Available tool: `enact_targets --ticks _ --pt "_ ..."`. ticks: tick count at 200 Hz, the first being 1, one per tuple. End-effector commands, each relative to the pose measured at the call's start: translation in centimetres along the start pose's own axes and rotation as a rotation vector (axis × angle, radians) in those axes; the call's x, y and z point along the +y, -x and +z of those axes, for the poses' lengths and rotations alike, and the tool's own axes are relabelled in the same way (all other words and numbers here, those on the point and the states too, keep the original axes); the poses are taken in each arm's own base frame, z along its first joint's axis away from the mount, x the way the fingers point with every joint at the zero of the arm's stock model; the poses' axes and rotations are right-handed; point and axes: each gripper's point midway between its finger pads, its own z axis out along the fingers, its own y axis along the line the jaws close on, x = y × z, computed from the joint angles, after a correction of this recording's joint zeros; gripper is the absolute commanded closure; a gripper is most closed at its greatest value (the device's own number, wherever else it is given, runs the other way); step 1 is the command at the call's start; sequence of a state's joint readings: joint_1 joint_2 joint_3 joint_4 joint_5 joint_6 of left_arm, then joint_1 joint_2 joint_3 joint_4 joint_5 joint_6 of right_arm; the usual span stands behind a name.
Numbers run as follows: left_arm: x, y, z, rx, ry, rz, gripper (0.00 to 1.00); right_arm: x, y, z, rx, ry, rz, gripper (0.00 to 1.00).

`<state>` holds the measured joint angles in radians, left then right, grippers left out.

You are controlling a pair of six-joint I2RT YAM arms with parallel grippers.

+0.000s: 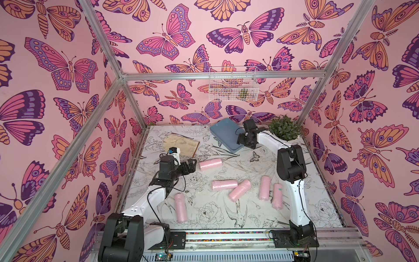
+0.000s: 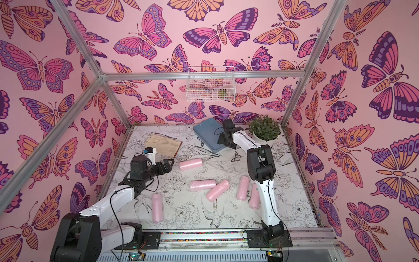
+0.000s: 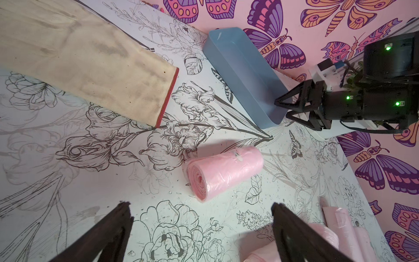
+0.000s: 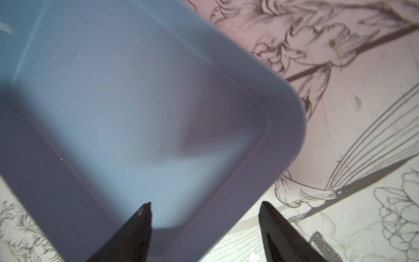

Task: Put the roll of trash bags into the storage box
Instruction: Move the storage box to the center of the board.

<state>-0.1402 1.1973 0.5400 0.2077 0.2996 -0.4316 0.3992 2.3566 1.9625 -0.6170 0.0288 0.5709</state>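
The roll of trash bags (image 1: pixel 210 164) closest to the left arm lies on its side near the middle of the table (image 1: pixel 317 204), a little toward the left edge and well apart from the storage box (image 1: pixel 223 132). We see the left gripper (image 1: pixel 194 165) just beside one end of the roll, its fingers spread wide and touching nothing. The storage box sits by the table's far edge, right of the middle. The right gripper (image 4: pixel 204 205) straddles the box corner nearest the right arm. One of its fingers (image 4: pixel 138 226) is over the inside and the other is outside the rim, and both stand apart from the wall, so we see it pinching nothing. Five more pink rolls (image 1: pixel 224 184) lie scattered over the near half. A worn glove (image 1: pixel 181 145) lies toward the far left corner, a potted plant (image 1: pixel 284 129) stands in the far right corner, and a wire basket (image 1: pixel 233 85) hangs on the back wall.
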Motion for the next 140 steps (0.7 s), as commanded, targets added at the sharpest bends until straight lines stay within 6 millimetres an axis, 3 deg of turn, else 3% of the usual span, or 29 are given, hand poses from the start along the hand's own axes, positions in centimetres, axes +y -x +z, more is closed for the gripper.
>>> enact_targets --ticks 1,21,59,140 --pt "-0.9 0.3 0.2 0.008 -0.028 -0.001 0.0 -1.1 -1.6 0.8 0.071 -0.06 -0.035 0.41" --pt "-0.9 0.1 0.3 0.017 -0.029 -0.004 0.0 -0.9 -2.1 0.8 0.083 -0.067 -0.093 0.54" --pt "-1.2 -0.1 0.2 0.021 -0.034 -0.004 0.0 -0.5 -4.0 0.1 0.129 -0.069 -0.268 0.68" --pt "-1.4 -0.2 0.1 0.025 -0.033 -0.012 0.0 -1.5 -8.0 -2.4 0.2 -0.086 -0.569 0.78"
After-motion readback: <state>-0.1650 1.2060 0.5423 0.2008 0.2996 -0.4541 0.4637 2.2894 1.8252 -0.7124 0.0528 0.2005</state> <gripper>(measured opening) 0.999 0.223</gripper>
